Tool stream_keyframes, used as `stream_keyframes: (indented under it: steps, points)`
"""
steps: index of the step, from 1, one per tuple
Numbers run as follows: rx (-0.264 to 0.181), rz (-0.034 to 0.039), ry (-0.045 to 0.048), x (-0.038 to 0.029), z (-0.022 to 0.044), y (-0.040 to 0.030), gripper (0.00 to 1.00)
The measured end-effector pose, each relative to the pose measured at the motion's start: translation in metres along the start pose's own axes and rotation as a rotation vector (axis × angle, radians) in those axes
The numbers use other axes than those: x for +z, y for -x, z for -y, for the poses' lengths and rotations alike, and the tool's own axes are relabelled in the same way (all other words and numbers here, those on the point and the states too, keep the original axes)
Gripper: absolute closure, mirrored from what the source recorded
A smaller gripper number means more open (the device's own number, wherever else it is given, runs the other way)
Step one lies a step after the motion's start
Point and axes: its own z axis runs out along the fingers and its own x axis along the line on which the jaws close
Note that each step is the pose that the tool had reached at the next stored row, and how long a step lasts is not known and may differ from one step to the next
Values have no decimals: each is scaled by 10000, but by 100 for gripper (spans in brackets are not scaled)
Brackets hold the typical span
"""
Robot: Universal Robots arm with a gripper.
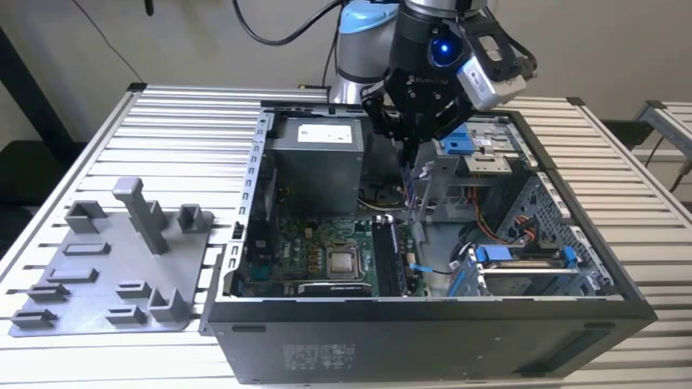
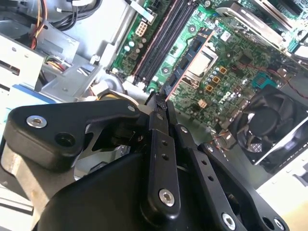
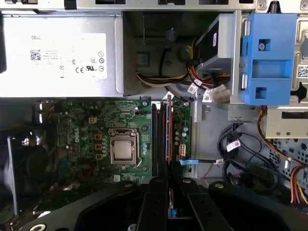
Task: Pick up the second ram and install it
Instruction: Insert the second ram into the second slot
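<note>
My gripper hangs inside the open computer case, over the motherboard. Its black fingers are shut on the second ram, a thin blue strip with black chips that sticks out past the fingertips. In the first wrist view I see the ram edge-on between the fingers. It runs along the dark memory slots, in line with them. Whether it touches a slot I cannot tell. The same slots lie beyond the strip in the second wrist view.
The grey power supply sits beside the slots' far end. A CPU socket and a fan flank the slots. Blue drive brackets and loose cables crowd the other side. A grey fixture plate lies outside the case.
</note>
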Motion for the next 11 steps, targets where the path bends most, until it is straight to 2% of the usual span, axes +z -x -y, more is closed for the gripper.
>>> stream_keyframes:
  steps: [10, 11]
  points:
    - [-1, 2, -44, 178, -2, 3, 86]
    - [0, 5, -69, 192, -3, 4, 86]
